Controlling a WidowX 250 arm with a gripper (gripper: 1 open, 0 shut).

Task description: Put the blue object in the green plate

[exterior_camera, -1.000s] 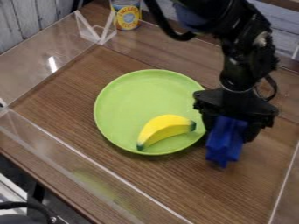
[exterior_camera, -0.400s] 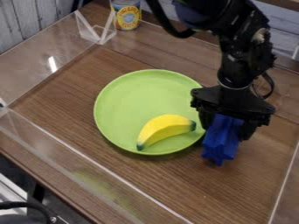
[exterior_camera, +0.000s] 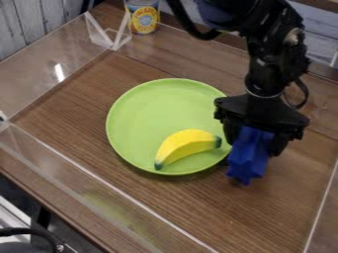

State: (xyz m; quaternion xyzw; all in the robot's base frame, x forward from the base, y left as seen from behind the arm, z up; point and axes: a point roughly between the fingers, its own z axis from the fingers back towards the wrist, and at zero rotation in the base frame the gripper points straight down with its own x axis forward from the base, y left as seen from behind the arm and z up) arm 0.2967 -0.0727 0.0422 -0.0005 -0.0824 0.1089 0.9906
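Gripper (exterior_camera: 254, 148) points straight down beside your plate (exterior_camera: 138, 109), jaws closed on the ridged blue slab (exterior_camera: 247, 161).

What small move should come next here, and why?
Probably carry the blue object left over the green plate. The gripper stands straight down over it with jaws closed on either side, and the object is held just outside the green plate's right rim, beside the banana, lifted off the table.

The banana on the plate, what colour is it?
Yellow. The banana lies on the green plate, seen best in the camera view.
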